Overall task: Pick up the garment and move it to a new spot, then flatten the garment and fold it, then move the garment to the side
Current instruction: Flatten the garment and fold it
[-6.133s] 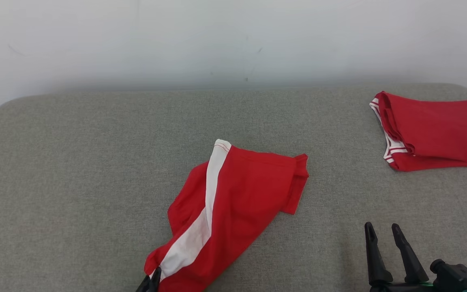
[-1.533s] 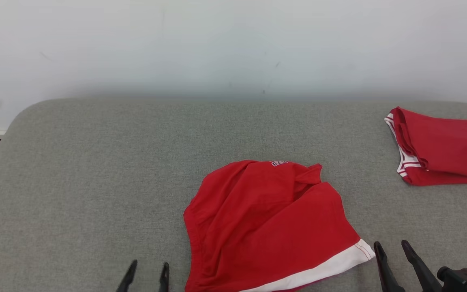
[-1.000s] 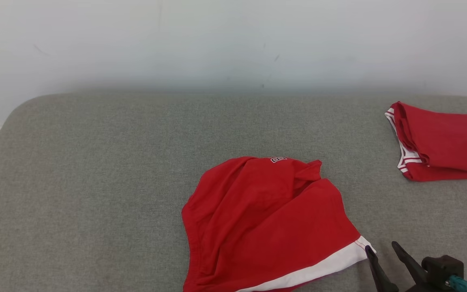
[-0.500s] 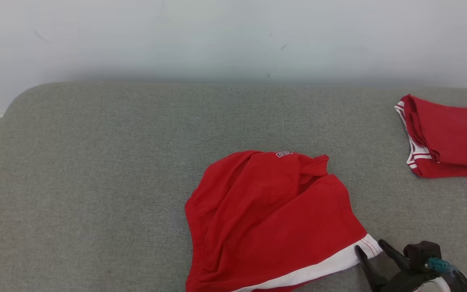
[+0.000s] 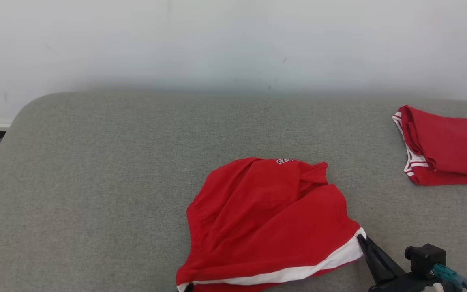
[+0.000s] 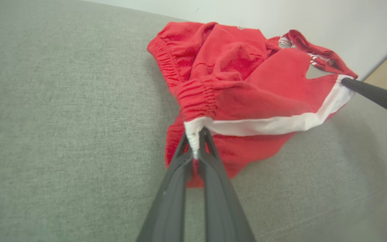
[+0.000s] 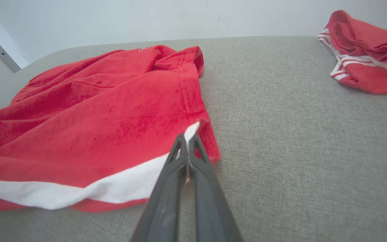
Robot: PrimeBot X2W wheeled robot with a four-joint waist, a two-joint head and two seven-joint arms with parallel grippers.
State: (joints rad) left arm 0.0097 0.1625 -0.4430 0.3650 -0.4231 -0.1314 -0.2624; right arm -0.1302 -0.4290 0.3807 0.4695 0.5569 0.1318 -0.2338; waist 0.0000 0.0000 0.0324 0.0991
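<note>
The garment [image 5: 266, 219], red shorts with a white side stripe, lies crumpled near the front of the grey padded table [image 5: 95, 170]. My right gripper [image 5: 361, 239] is shut on the stripe's right end, and in the right wrist view the white corner [image 7: 190, 129] sticks out between its tips [image 7: 187, 141]. My left gripper [image 6: 195, 141] is shut on the stripe's left end by the elastic waistband [image 6: 197, 97]; its tip barely shows at the head view's bottom edge [image 5: 188, 287]. The stripe is stretched between the two grippers.
A second red garment [image 5: 448, 146] with white trim lies folded at the table's far right, also seen in the right wrist view [image 7: 368, 53]. A white wall [image 5: 233, 40] rises behind the table. The table's left edge curves down at the far left.
Both grippers have closed on the ends of the white stripe. The right one moved in from beside the hem, and the left one came up at the bottom edge. The stripe still lies on the table.
</note>
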